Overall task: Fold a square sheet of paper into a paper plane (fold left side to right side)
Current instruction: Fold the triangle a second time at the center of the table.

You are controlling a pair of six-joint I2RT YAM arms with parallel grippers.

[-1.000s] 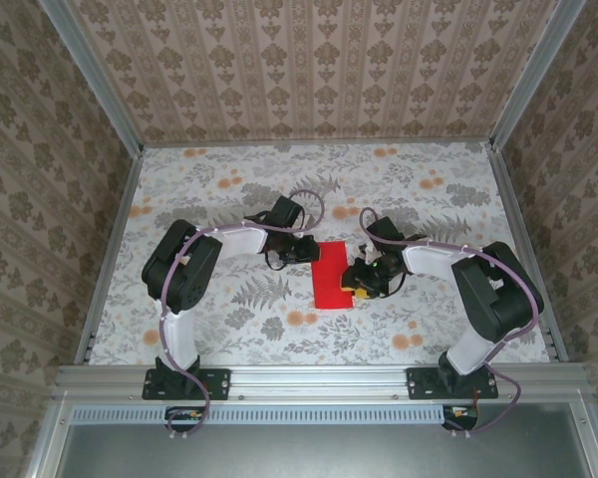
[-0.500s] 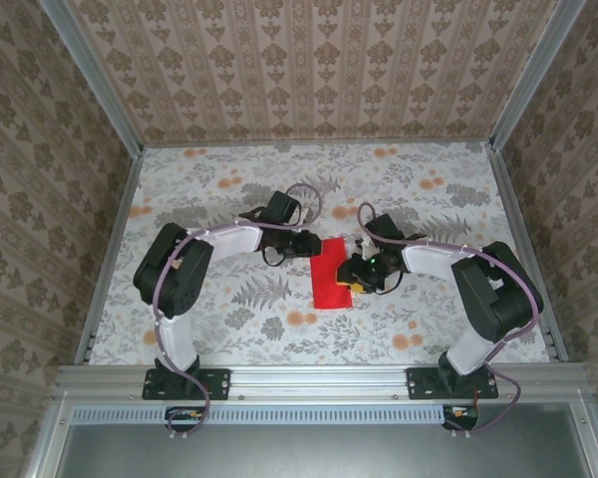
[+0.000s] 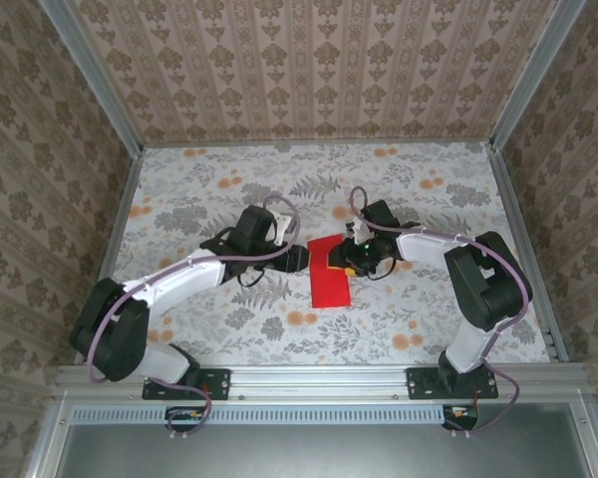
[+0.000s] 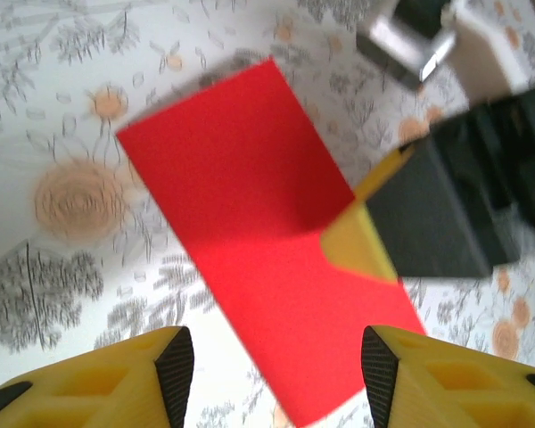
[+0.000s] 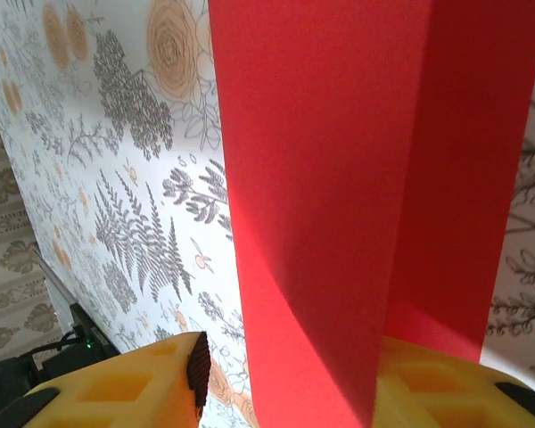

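Two end effectors flank the square sheet of paper (image 3: 329, 284), which lies at the centre of the tabletop (image 3: 448, 319) as a narrow red rectangle, long sides running away from the arm bases. The left end effector (image 3: 297, 257) is held just beside the sheet's left edge. In the left wrist view it (image 4: 276, 357) is seen spread wide with nothing held, the red sheet (image 4: 250, 205) lying ahead of its gap. The right end effector (image 3: 344, 263) is placed at the sheet's right edge. In the right wrist view its jaws (image 5: 285, 379) are seen apart, with a strip of the paper (image 5: 321, 160) running between them. Whether the pads press on that strip cannot be told.

The left-to-right fold is judged to be laid over but not yet set, since one layer appears bowed rather than flat. A flattening pass along the folded edge is called for next, with the free edges kept aligned so that the crease is not skewed.
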